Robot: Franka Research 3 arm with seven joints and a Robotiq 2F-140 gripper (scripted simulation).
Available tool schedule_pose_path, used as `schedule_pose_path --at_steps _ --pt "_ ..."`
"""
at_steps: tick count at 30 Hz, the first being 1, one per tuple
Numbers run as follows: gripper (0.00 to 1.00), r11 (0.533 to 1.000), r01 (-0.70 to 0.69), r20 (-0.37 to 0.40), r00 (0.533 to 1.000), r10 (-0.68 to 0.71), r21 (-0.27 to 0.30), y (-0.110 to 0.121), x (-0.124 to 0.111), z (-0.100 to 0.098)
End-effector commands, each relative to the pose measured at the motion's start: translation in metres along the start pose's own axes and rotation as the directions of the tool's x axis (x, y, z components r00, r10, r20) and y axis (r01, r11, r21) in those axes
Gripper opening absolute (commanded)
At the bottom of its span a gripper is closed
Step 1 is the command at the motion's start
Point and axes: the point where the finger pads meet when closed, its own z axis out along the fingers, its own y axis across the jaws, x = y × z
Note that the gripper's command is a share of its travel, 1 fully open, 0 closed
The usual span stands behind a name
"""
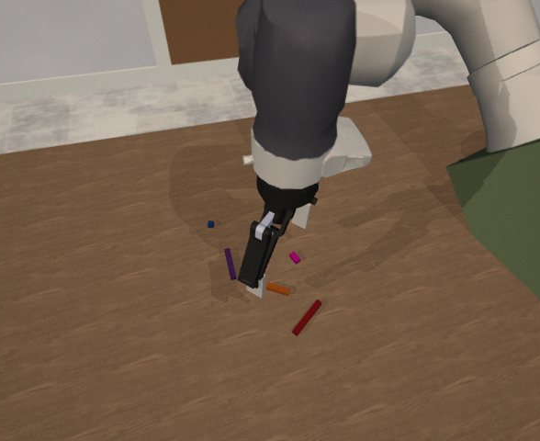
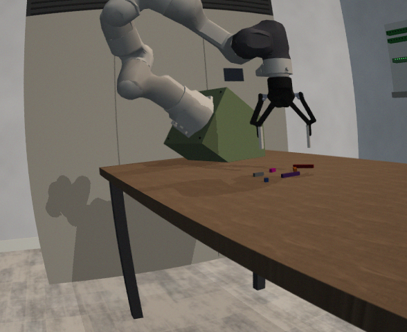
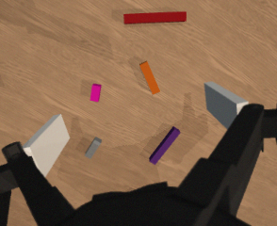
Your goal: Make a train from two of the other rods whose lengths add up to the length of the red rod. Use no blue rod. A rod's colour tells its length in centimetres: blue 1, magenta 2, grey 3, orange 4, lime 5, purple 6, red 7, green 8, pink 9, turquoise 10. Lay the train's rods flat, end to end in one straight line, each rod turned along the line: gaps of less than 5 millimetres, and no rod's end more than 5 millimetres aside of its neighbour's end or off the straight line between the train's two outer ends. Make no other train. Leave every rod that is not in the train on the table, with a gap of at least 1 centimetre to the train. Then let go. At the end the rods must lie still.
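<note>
We see the table (image 2: 210,221), with the gripper (image 2: 283,137) hanging above it, fingers spread wide and holding nothing. Below lie the rods, all apart: the red rod (image 3: 154,17) farthest out, the purple rod (image 3: 165,145), the orange rod (image 3: 149,77), the grey rod (image 3: 93,147), the magenta rod (image 3: 95,92) and the blue rod (image 1: 210,223).

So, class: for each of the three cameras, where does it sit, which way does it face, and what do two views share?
Top: high above the table, looking down; shows the arm and claw.
Exterior: beside the table, low, facing the green base; shows the whole arm, open claw.
Wrist: on the claw, looking down; shows both fingers.
Shared: the top and wrist views both show the red rod and orange rod.
</note>
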Motion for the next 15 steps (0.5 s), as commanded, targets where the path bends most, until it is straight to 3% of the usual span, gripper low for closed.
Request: schedule_pose_path --at_steps 1,15 --pt "1.00 1.000 -0.002 -0.001 1.000 0.002 0.002 -0.0004 -0.0010 -0.0001" --pt "1.00 0.952 -0.306 -0.008 0.952 0.307 0.004 -0.0036 -0.0077 -0.0005"
